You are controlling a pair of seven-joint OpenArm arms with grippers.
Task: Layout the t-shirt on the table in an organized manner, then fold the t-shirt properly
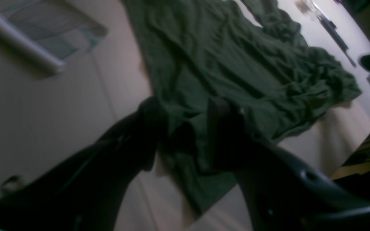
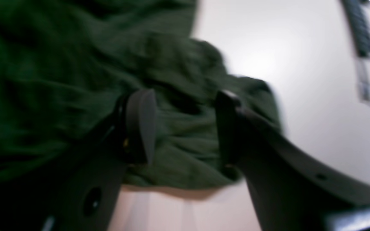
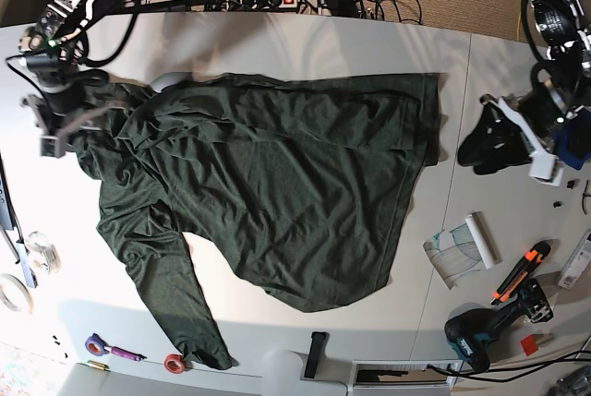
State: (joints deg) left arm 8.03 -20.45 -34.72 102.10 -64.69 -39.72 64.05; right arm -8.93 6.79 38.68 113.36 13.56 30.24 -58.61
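Plainly, the right claw (image 2: 185,106) has its fingers spread apart, and a bunched fold of the dark green t-shirt (image 2: 59,80) fills the gap between them; whether the pads touch the cloth cannot be told through the blur. The left claw (image 1: 185,110) is only partly open, with the garment's edge showing between its fingers and the rumpled body stretching out ahead of it across the pale table (image 1: 43,128). From above, that claw sits just beside the shirt's edge, with a paper roll (image 3: 480,239) near it.
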